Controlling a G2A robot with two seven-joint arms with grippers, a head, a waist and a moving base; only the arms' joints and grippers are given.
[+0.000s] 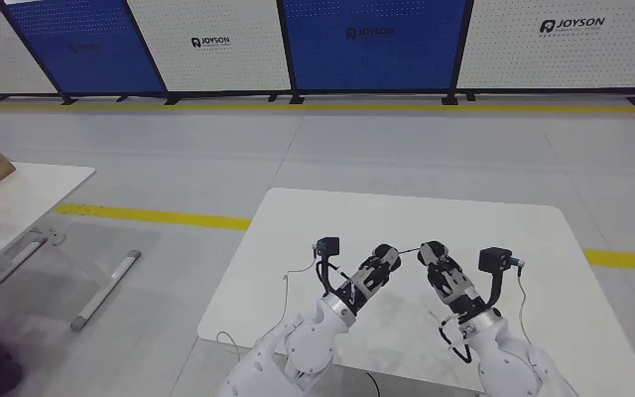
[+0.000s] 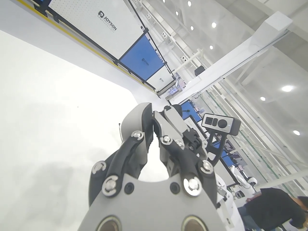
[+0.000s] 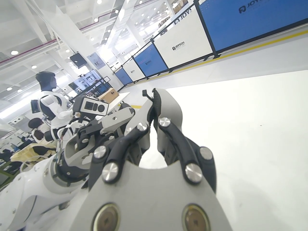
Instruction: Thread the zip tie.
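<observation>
Pinching the zip tie shut, left gripper and right gripper face tip-to-tip above white table.

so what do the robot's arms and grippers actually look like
The left arm and right arm have glossy white shells with thin cables looped alongside. The left gripper and right gripper match: grey metal base plate, black linkage bars with silver bolts, pale grey fingers with black ribbed pads. Each wrist carries a small black camera on a bracket.
</observation>
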